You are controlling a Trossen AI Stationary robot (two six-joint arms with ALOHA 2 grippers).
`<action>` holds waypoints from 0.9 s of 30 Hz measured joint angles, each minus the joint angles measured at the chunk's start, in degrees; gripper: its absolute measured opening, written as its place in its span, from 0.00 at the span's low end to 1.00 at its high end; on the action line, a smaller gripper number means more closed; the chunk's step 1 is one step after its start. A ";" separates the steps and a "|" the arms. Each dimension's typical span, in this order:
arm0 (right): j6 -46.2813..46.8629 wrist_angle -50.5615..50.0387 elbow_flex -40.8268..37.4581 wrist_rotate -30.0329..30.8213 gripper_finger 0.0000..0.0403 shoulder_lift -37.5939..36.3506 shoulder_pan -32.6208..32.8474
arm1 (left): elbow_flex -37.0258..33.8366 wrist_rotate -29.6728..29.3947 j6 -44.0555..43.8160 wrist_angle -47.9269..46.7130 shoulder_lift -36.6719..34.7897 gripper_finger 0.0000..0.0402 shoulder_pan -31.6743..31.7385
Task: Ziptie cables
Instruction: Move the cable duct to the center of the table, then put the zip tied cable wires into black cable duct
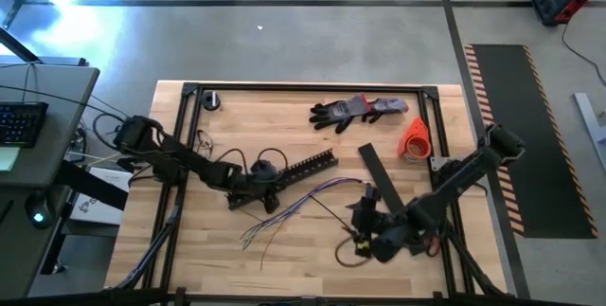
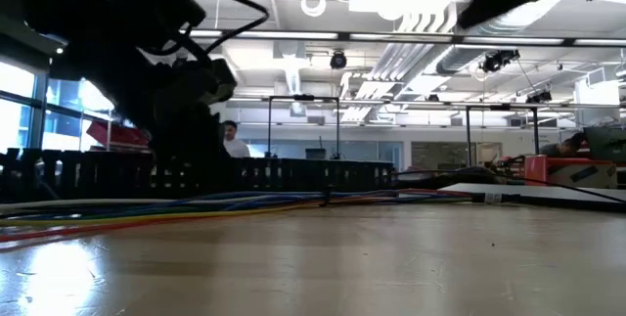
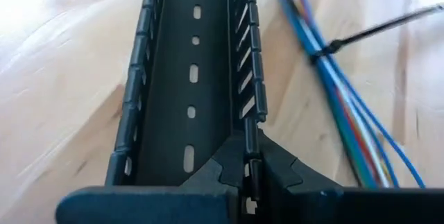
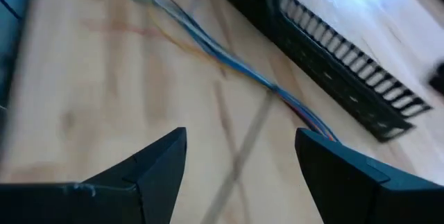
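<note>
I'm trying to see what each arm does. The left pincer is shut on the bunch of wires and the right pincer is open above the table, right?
Not quite. The left pincer is shut on the side wall of the black slotted bar, not on the wires, which lie beside the bar; the left wrist view shows this. The right pincer is open above the table, as you said.

A large open industrial lab or workshop: exposed ceiling ducts (image 2: 411, 52), concrete floor (image 1: 284, 41) with striped hazard tape (image 1: 481, 88), a wooden workbench (image 1: 312, 249), and, probably, other workstations beyond.
</note>
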 joint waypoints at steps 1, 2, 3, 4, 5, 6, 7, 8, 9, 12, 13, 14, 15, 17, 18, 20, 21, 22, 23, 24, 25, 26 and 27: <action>-0.02 -2.14 0.00 -1.47 0.63 -0.02 -1.12 | 0.84 0.12 1.10 0.01 0.76 0.00 -0.29; -0.02 -4.36 0.00 -3.13 0.63 0.24 -2.34 | 1.66 0.34 2.24 -0.21 1.18 0.00 -0.57; -0.22 -5.91 -0.21 -4.66 0.63 0.49 -3.84 | 2.26 0.62 3.13 -0.52 1.49 0.00 -0.83; -0.91 -6.80 -0.95 -6.10 0.63 0.53 -5.26 | 2.80 0.80 4.01 -0.90 1.52 0.00 -1.07; -1.98 -7.00 -2.07 -7.34 0.63 0.53 -6.59 | 3.20 0.85 4.56 -1.33 1.47 0.00 -1.23; -3.38 -6.97 -3.55 -8.41 0.63 0.53 -8.00 | 3.53 0.85 4.87 -1.70 1.43 0.00 -1.43; -4.66 -6.98 -5.20 -9.39 0.63 0.53 -9.30 | 3.74 1.30 4.88 -1.84 1.22 0.01 -1.56; -5.82 -7.13 -6.74 -10.94 0.63 0.53 -10.73 | 3.87 2.04 4.85 -2.10 0.83 0.02 -1.57; -7.55 -6.89 -8.14 -13.28 0.63 0.48 -12.37 | 4.16 2.77 4.73 -2.33 0.49 0.04 -1.43; -13.65 -2.98 -12.05 -19.99 0.63 -0.49 -17.37 | 4.75 3.32 4.29 -4.05 -1.39 0.09 -1.22; -15.69 -1.34 -13.37 -20.50 0.63 -0.98 -18.83 | 4.85 3.21 4.45 -5.02 -2.06 0.11 -1.22; -17.63 0.10 -14.72 -20.56 0.63 -1.42 -20.23 | 4.91 3.00 4.87 -5.92 -2.67 0.13 -1.17; -19.35 1.39 -16.17 -20.64 0.63 -1.93 -21.66 | 5.00 2.67 5.03 -6.82 -3.76 0.15 -1.05; -22.02 4.61 -19.16 -22.53 0.63 -3.18 -24.48 | 5.06 2.12 5.94 -7.83 -6.17 0.19 -0.77; -22.75 6.17 -20.86 -23.58 0.63 -3.69 -25.77 | 5.11 2.10 6.48 -8.30 -7.46 0.21 -0.63; -23.23 8.33 -24.23 -24.95 0.63 -4.41 -28.01 | 5.12 2.10 7.18 -9.85 -9.89 0.25 -0.63; -23.19 9.47 -25.74 -25.16 0.62 -4.51 -28.99 | 5.10 2.13 7.82 -10.69 -11.12 0.26 -0.77; -23.06 10.99 -27.13 -25.47 0.61 -4.69 -29.79 | 5.09 2.18 8.35 -10.81 -12.37 0.27 -0.94; -22.66 12.74 -28.34 -26.62 0.59 -4.85 -30.49 | 5.09 2.26 9.07 -10.62 -13.52 0.28 -1.30; -22.61 14.92 -29.42 -27.96 0.56 -5.01 -30.93 | 5.09 2.39 9.78 -10.64 -14.60 0.29 -1.73; -22.29 17.07 -30.46 -29.14 0.53 -5.05 -31.25 | 5.11 2.66 10.73 -10.67 -15.54 0.30 -2.21; -21.96 18.48 -31.22 -29.61 0.50 -5.10 -31.43 | 5.11 2.63 12.31 -10.92 -16.29 0.30 -2.84; -21.61 19.27 -31.86 -29.72 0.46 -5.09 -31.39 | 5.11 2.60 14.58 -10.95 -16.94 0.30 -3.65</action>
